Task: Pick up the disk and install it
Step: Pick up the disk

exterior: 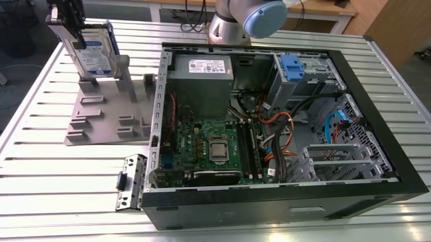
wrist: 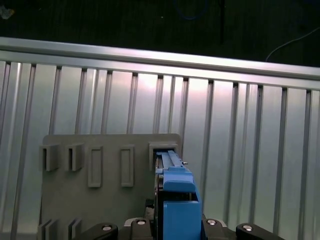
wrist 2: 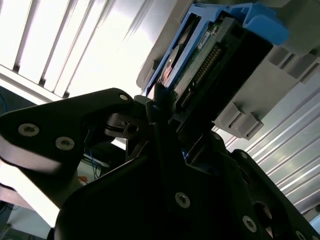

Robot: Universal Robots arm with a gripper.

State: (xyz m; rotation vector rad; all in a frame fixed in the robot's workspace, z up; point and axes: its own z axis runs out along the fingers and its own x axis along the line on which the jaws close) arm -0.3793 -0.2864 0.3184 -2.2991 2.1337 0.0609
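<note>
The disk [exterior: 94, 53] stands on edge in the grey slotted stand [exterior: 101, 116] at the exterior view's upper left, its white-and-blue label facing outward. My gripper [exterior: 67, 20] sits over its top end, fingers pressed against both sides of the blue frame. In the second wrist view the disk [wrist 2: 210, 55] shows its connector edge, with one dark finger [wrist 2: 155, 107] against its side. In the first wrist view the blue frame of the disk [wrist: 175, 190] runs between my gripper's [wrist: 177, 225] black fingers, above the stand [wrist: 100, 200].
An open computer case [exterior: 377, 146] lies on the slatted metal table [exterior: 40, 166], to the exterior view's right of the stand. Inside are a grey power supply box [exterior: 201, 70], a drive bay with a blue tab [exterior: 293, 68], a motherboard and cables. A small bracket [exterior: 131, 181] lies beside the case.
</note>
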